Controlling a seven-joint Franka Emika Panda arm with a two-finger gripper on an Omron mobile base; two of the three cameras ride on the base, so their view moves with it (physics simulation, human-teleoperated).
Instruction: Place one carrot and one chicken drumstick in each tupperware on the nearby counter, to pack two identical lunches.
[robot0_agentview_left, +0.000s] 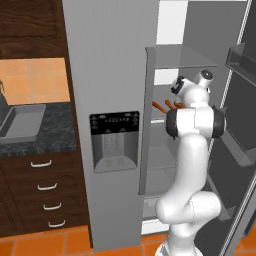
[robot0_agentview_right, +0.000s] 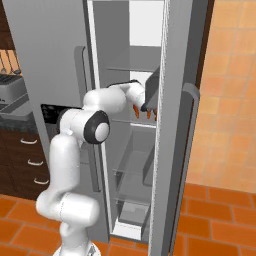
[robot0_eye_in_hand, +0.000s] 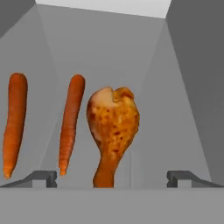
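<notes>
Golden-brown cooked chicken drumstick (robot0_eye_in_hand: 113, 131) lies on a pale grey fridge shelf (robot0_eye_in_hand: 175, 131), bulbous meaty end away from the camera, narrow bone end pointing back between the two dark finger tips (robot0_eye_in_hand: 43, 177) in the hand view. Just beside it, on the left in that view, a thin tapered orange carrot (robot0_eye_in_hand: 71, 122), thin tip toward the camera, close to the drumstick but whether touching I cannot tell. Farther left, a second orange carrot (robot0_eye_in_hand: 14, 122), same orientation, apart from the first. Gripper (robot0_eye_in_hand: 113, 178) wide open, the finger tips standing well apart on either side of the bone end and gripping nothing; the drumstick is not clasped. From the left base view the orange sticks (robot0_agentview_left: 161, 106) show on a middle shelf inside the open grey refrigerator (robot0_agentview_left: 110, 75), just left of the white arm's wrist (robot0_agentview_left: 192, 90). From the right base view the white arm reaches into the fridge compartment, the hand partly hidden behind the edge of the open grey door (robot0_agentview_right: 175, 125), with orange tips (robot0_agentview_right: 136, 111) showing below it. Out to the left of the fridge, in the left base view, a shallow rectangular light-grey sink basin is set into the dark marbled stone counter (robot0_agentview_left: 55, 130), above dark brown wood drawers with curved silver handles (robot0_agentview_left: 42, 175). Orange tile floor (robot0_agentview_right: 220, 220) underfoot.
</notes>
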